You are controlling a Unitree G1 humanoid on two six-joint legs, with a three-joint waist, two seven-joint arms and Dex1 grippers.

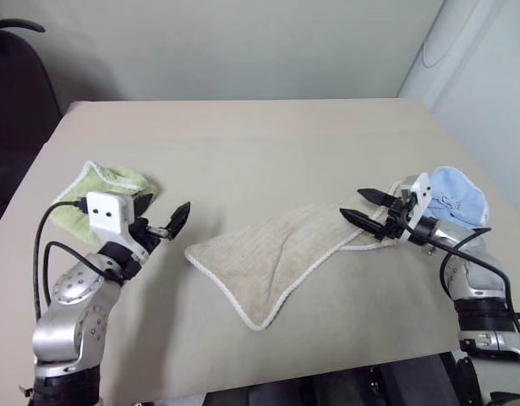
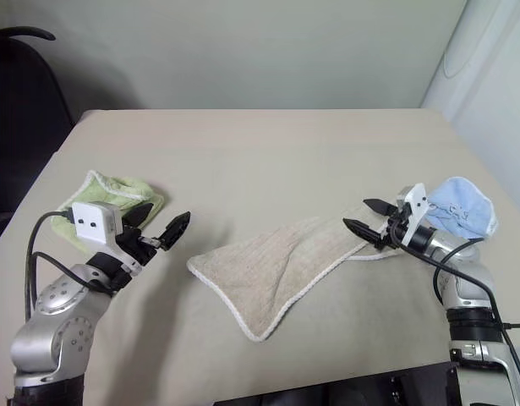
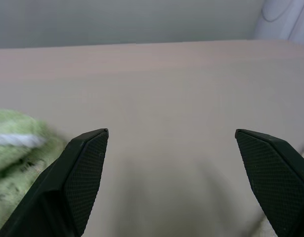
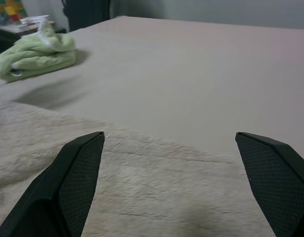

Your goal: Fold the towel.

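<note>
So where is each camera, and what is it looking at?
Left eye view: on the robot's head, looking down at the table, beige towel, left gripper and right gripper, both open.
Right eye view: beside it, same scene; both arms show, plus the green towel and blue cloth.
Left wrist view: on the left wrist, looking across the table; its fingers show.
Right wrist view: on the right wrist, looking over the beige towel; its fingers show.
Shared: both wrist views catch the green towel.
</note>
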